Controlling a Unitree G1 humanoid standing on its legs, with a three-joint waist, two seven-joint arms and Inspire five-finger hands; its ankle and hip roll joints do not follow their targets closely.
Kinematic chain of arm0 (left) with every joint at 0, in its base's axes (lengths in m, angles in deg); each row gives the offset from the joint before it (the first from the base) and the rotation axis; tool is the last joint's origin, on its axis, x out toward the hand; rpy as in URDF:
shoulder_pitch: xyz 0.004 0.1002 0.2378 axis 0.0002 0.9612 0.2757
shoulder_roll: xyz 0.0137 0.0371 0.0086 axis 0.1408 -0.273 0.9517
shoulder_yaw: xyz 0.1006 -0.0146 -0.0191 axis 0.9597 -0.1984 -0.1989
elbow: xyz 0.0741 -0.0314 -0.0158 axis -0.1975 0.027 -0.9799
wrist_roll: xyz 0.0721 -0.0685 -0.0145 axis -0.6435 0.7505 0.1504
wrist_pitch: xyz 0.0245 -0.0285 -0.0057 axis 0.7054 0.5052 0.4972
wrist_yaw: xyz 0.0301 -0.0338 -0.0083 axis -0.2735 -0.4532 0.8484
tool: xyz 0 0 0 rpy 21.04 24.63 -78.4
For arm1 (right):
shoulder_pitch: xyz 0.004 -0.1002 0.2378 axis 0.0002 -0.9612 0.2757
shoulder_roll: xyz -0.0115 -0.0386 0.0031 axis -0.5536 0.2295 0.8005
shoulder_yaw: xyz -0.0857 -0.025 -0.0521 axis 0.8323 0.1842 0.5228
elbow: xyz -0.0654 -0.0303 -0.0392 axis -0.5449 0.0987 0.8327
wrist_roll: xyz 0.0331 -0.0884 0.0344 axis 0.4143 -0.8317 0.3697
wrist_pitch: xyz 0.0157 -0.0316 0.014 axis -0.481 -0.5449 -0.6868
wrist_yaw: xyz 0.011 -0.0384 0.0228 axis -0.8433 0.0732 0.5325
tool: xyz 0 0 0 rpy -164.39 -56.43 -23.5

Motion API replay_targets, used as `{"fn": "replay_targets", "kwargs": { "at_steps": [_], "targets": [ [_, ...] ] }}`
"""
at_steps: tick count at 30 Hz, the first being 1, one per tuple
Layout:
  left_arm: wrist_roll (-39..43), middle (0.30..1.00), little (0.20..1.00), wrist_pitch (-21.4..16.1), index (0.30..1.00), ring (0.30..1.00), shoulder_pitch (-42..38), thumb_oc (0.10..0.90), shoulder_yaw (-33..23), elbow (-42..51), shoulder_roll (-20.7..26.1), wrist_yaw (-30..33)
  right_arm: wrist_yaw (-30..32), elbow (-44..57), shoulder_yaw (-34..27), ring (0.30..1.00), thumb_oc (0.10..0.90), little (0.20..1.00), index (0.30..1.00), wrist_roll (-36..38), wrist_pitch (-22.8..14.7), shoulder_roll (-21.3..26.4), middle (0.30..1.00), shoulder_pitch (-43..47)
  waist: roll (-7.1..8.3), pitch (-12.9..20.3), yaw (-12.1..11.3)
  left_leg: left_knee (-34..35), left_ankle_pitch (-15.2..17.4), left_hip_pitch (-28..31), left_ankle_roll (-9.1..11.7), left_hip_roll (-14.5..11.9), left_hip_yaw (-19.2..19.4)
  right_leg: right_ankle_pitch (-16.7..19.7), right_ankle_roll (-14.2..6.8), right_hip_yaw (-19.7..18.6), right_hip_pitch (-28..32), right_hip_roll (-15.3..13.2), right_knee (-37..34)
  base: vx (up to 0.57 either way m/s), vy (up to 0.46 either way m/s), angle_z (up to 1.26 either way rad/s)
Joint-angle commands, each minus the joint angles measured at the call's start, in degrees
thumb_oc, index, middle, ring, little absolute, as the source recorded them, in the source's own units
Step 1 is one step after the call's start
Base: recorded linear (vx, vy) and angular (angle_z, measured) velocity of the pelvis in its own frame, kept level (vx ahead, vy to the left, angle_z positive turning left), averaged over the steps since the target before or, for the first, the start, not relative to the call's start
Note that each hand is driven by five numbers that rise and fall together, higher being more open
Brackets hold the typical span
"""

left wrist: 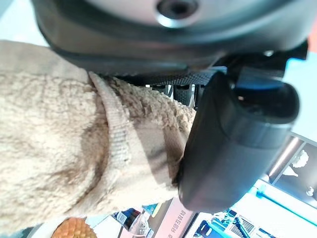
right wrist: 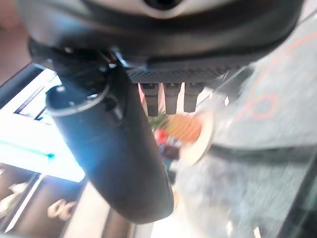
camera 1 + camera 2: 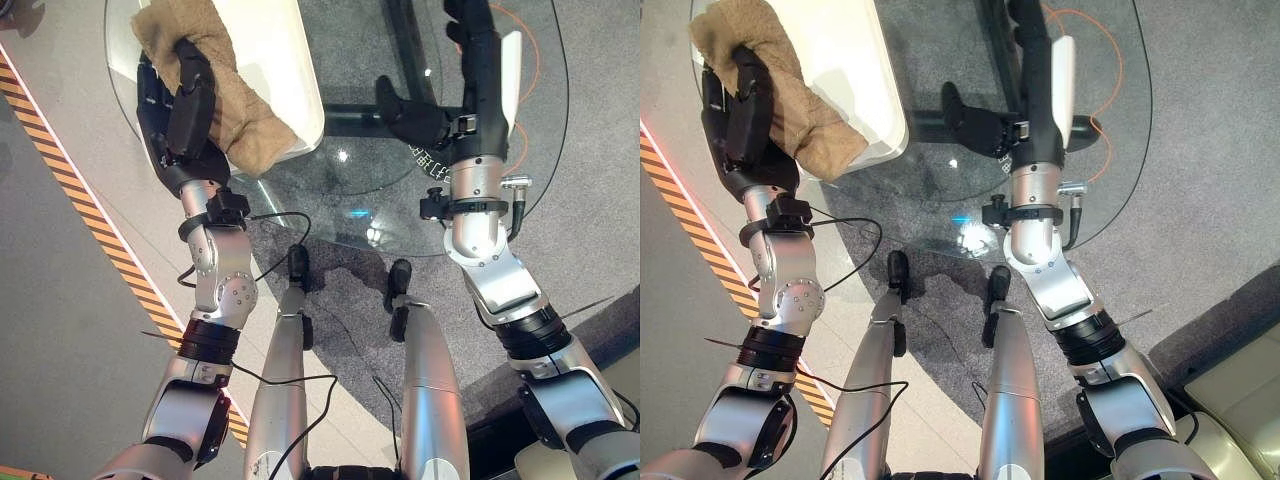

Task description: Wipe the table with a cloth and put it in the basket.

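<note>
Cloth [image 3: 215, 75], tan and fluffy, drapes over the near rim of the white basket [image 3: 290, 70] on the glass bench [image 3: 400, 215]; the left hand [image 3: 180, 105] clasps it there, seemingly to drop it in. Beside the basket, the right hand [image 3: 470, 60] hovers, fingers relaxed and empty.

Evenly bright; small glare spots on the round clear glass table [image 3: 350, 190], blurred close-up wrist views.

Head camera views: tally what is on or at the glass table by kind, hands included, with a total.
Cloth, tan, held by the left hand: 1
Basket, white: 1
Glass table: 1
Robot hands, left hand and right hand: 2
Total: 5
</note>
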State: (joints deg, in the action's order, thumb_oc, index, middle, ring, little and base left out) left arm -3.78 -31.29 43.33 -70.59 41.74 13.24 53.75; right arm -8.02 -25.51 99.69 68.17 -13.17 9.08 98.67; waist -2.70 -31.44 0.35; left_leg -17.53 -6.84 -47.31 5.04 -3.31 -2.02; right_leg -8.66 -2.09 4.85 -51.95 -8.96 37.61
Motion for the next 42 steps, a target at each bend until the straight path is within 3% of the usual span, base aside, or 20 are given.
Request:
{"fn": "replay_targets", "kwargs": {
  "at_steps": [1,7,11,13,26,38,42],
  "targets": [
    [-7.3,0.300,0.200,-10.3,0.300,0.300,-8.0,0.100,-4.3,2.6,5.5,-0.7,8.0,1.6,-4.2,0.900,0.800,0.900,0.900,-3.7,-6.2,1.2,0.900,1.8,0.35,1.6,0.4,-6.5,7.5,0.6,-2.9,1.4,3.5,4.8,-1.8,0.7,2.6,1.7,-7.5,-0.01,0.003,-0.04],
    [-7.9,0.300,0.200,-12.6,0.300,0.300,-9.9,0.100,-4.2,-3.0,8.2,0.5,15.9,-10.1,-5.3,0.900,0.800,0.900,0.900,1.2,-6.9,4.3,0.900,1.6,-0.07,1.6,0.7,-6.4,7.8,0.7,-2.8,1.0,3.6,4.7,-1.9,0.5,2.5,1.6,-7.6,-0.01,0.007,-0.02],
    [-8.5,0.300,0.200,-13.8,0.300,0.300,-12.5,0.100,-3.6,-7.3,10.3,2.5,20.2,-21.0,-6.1,0.900,0.800,0.900,0.900,6.1,-10.4,6.4,0.900,2.3,-0.45,1.6,0.8,-6.0,7.9,0.9,-2.6,0.8,3.8,4.6,-1.9,0.4,2.7,1.7,-7.9,-0.01,0.024,-0.05],
    [-8.7,0.300,0.200,-14.3,0.300,0.300,-13.7,0.100,-3.2,-9.1,11.4,3.5,21.2,-25.4,-6.4,0.900,0.800,0.900,0.900,8.3,-12.4,7.3,0.900,2.4,-0.68,1.6,0.9,-5.8,7.9,0.9,-2.5,0.7,3.9,4.5,-1.8,0.3,2.6,1.8,-8.0,-0.01,0.025,-0.06],
    [-9.5,0.300,0.200,-13.0,0.300,0.300,-22.7,0.100,1.8,-17.8,18.0,7.9,27.1,-44.4,-3.8,0.900,0.800,0.900,0.900,12.8,-14.9,9.5,0.900,4.5,-0.29,1.6,1.4,-5.8,8.1,0.2,-2.3,0.0,3.9,4.7,-1.6,0.5,2.4,2.1,-8.9,-0.01,-0.007,-0.03],
    [-11.5,0.300,0.200,-6.7,0.300,0.300,-31.0,0.100,8.8,-27.5,22.8,11.2,19.4,-63.9,-4.7,0.900,0.800,0.900,0.900,18.7,-16.6,8.7,0.900,5.0,-0.31,1.6,1.7,-6.4,8.5,-0.4,-2.6,-0.7,4.1,4.7,-1.2,0.6,2.2,2.4,-9.0,0.00,0.000,0.00],
    [-12.8,0.300,0.200,-2.8,0.300,0.300,-33.4,0.100,11.7,-31.9,23.6,12.7,17.4,-67.7,-4.0,0.900,0.800,0.900,0.900,18.1,-14.8,8.2,0.900,5.4,-0.32,1.6,2.0,-6.6,8.5,-0.6,-2.6,-0.9,4.4,4.8,-1.1,0.5,2.0,2.5,-9.1,0.00,0.000,0.00]
  ]
}}
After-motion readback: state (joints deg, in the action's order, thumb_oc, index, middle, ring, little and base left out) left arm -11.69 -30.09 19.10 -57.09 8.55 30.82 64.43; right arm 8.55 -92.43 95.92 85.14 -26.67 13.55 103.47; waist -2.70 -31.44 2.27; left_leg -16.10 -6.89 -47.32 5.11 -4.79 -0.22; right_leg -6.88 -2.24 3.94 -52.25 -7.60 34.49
